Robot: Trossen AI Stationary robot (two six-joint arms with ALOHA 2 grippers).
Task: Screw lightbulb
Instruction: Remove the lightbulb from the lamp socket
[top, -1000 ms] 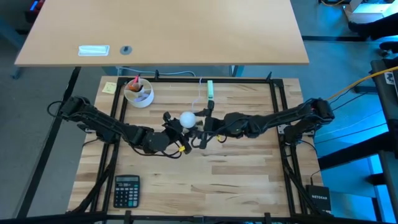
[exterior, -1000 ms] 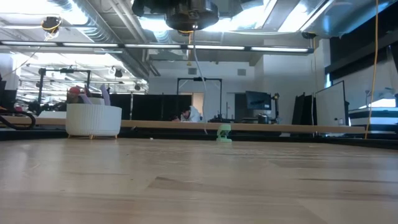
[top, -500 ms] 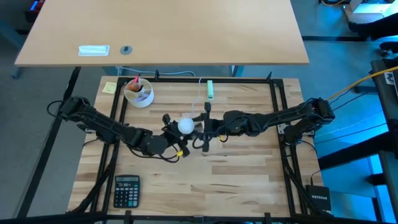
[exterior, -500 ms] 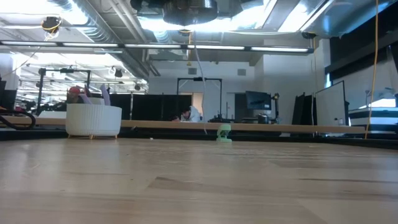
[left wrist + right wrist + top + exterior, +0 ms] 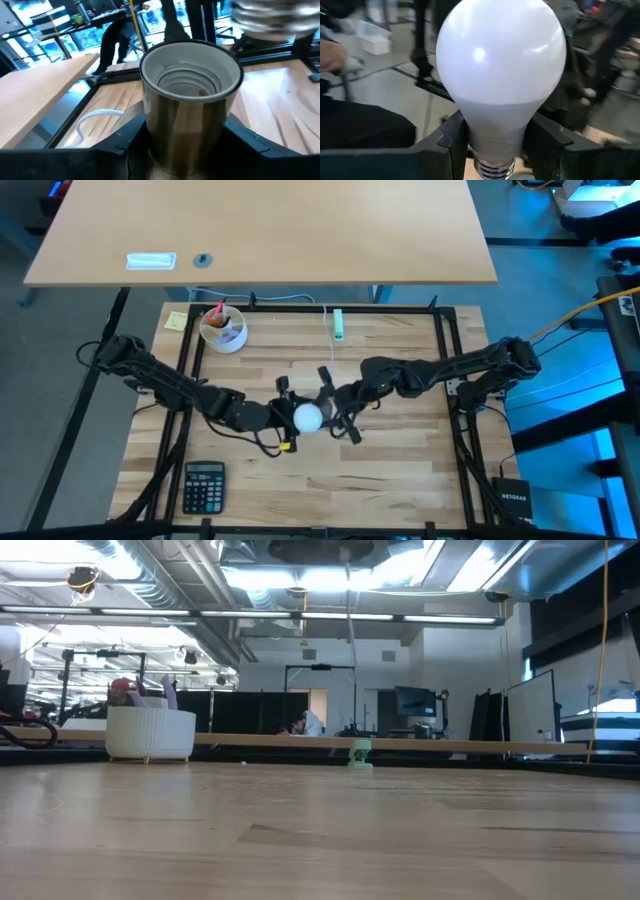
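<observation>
Right wrist view: smooth, frosted, pear-shaped lightbulb [image 5: 501,70] with ribbed metal base.

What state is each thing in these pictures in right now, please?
lightbulb: gripped at its neck by the right gripper, held in the air, not yet screwed in.
socket: clamped in the left gripper, mouth open and empty, threads showing.
white bowl: upright at the table's far left, with contents inside.
calculator: lying flat near the front left edge.
</observation>
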